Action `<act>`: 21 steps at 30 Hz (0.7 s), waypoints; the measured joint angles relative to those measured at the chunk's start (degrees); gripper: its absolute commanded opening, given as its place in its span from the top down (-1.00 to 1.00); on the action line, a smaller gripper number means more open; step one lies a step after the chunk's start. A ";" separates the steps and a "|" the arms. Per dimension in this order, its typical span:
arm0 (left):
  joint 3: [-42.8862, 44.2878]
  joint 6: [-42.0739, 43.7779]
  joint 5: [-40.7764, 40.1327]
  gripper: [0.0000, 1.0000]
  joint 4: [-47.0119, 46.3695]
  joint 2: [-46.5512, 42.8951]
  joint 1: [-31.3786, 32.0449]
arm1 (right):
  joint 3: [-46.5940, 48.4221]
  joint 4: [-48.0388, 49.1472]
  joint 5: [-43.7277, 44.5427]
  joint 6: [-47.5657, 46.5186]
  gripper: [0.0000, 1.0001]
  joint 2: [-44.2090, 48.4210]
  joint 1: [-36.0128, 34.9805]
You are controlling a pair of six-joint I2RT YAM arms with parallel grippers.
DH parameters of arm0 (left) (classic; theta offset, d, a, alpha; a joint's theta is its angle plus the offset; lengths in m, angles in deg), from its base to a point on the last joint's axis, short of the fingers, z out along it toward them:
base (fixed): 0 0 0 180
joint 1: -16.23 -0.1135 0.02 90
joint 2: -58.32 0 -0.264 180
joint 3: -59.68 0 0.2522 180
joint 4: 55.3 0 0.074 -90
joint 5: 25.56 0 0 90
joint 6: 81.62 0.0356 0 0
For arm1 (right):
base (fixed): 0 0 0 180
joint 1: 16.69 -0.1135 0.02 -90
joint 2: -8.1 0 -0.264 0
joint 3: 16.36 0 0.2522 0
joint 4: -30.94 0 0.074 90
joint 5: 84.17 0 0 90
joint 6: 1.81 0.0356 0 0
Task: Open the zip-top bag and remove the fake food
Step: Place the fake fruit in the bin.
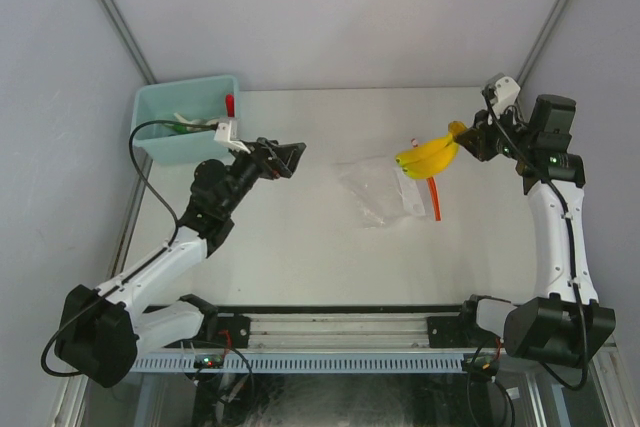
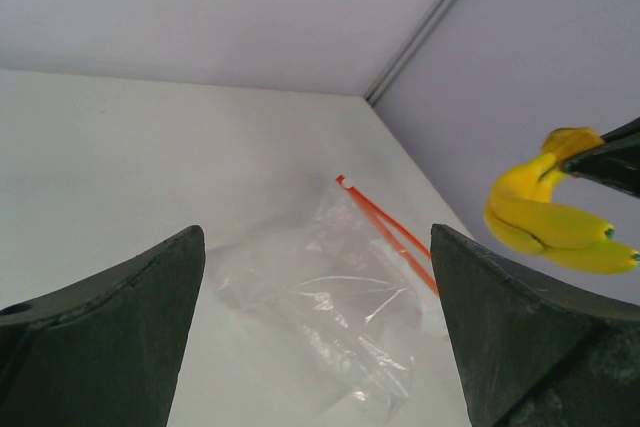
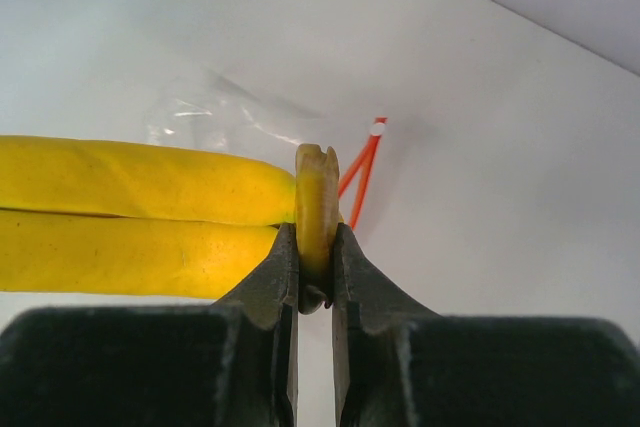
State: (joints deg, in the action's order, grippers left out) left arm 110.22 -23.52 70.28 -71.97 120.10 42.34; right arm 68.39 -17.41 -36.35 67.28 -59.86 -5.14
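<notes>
The clear zip-top bag (image 1: 385, 190) lies flat in the middle of the table, its red-orange zip strip (image 1: 434, 198) on the right, parted. It looks empty in the left wrist view (image 2: 330, 302). My right gripper (image 1: 468, 137) is shut on the stem of the yellow banana (image 1: 428, 156) and holds it in the air above the bag's right end; the right wrist view shows the stem (image 3: 317, 212) pinched between the fingers. My left gripper (image 1: 290, 159) is open and empty, left of the bag. Red, green and whitish pieces (image 1: 205, 122) lie in the teal bin.
The teal plastic bin (image 1: 165, 104) stands at the table's back left corner, behind my left arm. Grey walls close in the back and both sides. A metal rail runs along the near edge.
</notes>
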 measured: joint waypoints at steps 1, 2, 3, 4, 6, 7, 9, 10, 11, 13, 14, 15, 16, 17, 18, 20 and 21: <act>-0.02 -0.42 0.83 -0.90 -1.09 0.00 0.02 | 0.00 -0.02 -0.74 1.01 1.00 -0.02 0.00; -0.02 -0.83 1.53 -0.89 -2.01 0.00 0.02 | 0.00 -0.02 -1.57 1.97 1.00 -0.02 0.00; -0.02 -1.14 2.01 -0.89 -2.60 0.02 0.02 | 0.00 -0.02 -2.36 2.95 1.00 -0.02 0.00; -0.02 -1.66 2.51 -0.89 -3.26 0.07 0.02 | 0.00 -0.04 -3.13 3.80 1.00 -0.07 0.00; -0.02 -2.71 3.52 -0.88 -4.24 0.37 0.15 | 0.02 -0.04 -5.20 5.62 1.00 -0.33 0.00; 0.00 -3.23 3.87 -0.87 -4.59 0.59 0.24 | 0.02 -0.04 -6.12 6.32 1.00 -0.55 0.00; 0.22 -5.25 5.11 -0.86 -5.11 1.62 0.42 | 0.02 -0.09 -8.37 7.58 1.00 -1.25 0.00; 0.42 -6.62 6.05 -0.86 -5.29 2.43 0.50 | 0.02 -0.09 -9.68 8.13 1.00 -1.73 0.00; 0.61 -7.67 6.71 -0.86 -5.29 3.10 0.55 | 0.02 -0.11 -10.93 8.35 1.00 -2.19 0.00; 1.40 -10.29 8.55 -0.85 -5.27 5.03 0.66 | 0.02 -0.15 -12.98 8.31 1.00 -2.89 -0.15; 2.08 -11.69 9.66 -0.85 -5.18 6.12 0.70 | 0.02 -0.20 -14.03 8.09 1.00 -3.10 -0.48; 2.97 -12.85 10.82 -0.85 -5.11 7.21 0.79 | 0.02 -0.26 -14.78 7.78 1.00 -3.17 -0.76; 3.87 -13.84 11.80 -0.85 -5.09 8.11 0.83 | 0.02 -0.42 -15.54 7.04 1.00 -3.17 -1.25; 5.14 -14.78 13.07 -0.85 -5.05 9.29 1.11 | 0.02 -0.61 -16.35 5.90 1.00 -3.17 -1.75; 6.60 -15.67 14.34 -0.85 -5.03 10.54 1.55 | 0.02 -0.83 -17.09 4.59 1.00 -3.10 -2.36; 9.57 -16.72 16.94 -0.86 -5.16 12.85 2.89 | 0.02 -1.57 -18.62 1.01 1.00 -3.10 -4.13; 10.67 -17.05 18.01 -0.86 -5.27 13.73 3.50 | 0.20 -2.38 -19.37 -1.16 1.00 -3.10 -5.11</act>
State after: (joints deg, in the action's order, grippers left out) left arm 120.88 -40.57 88.29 -77.24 133.83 45.83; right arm 68.58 -19.79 -55.71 66.12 -62.97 -10.26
